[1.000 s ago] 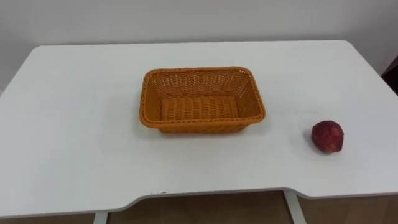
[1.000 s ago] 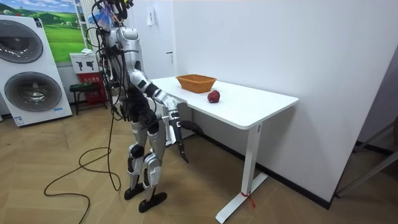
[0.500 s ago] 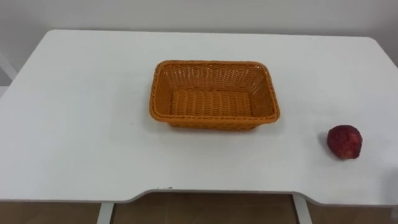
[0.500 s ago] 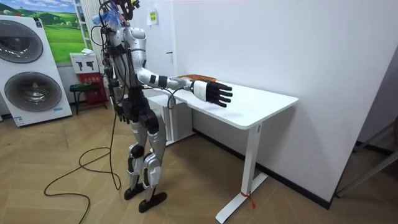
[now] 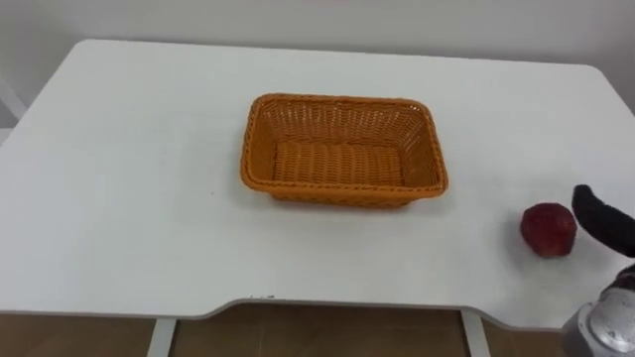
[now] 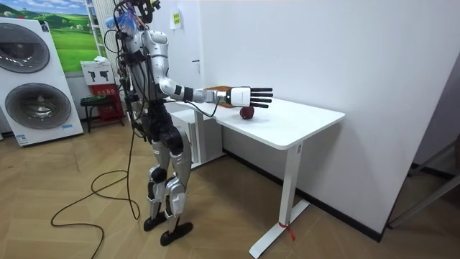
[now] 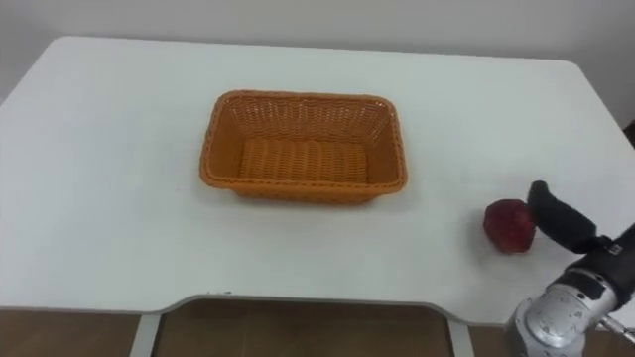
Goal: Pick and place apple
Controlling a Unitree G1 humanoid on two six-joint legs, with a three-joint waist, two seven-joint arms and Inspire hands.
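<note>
I have the right hand (image 6: 251, 94) out flat over the desk (image 5: 129, 198), fingers straight and spread, holding nothing. The apple (image 5: 549, 229) sits on the desk just to the hand's left, and in the eye views one dark fingertip is nearly against it. I can't tell whether they touch. The basket (image 5: 342, 99) is empty, well off to the hand's left and a little further out.

My worry is the approach. The apple is round and loose on a smooth top, and the hand sits beside it, not around it. If I close from here, I think the fingers would catch one side and push it away. It might roll leftward across the open desk, or towards the front edge nearest the robot.

If I close too high, the fingers may only skim the crown and squeeze the fruit out. The wicker basket also looks light, so a hard drop could shift it.
</note>
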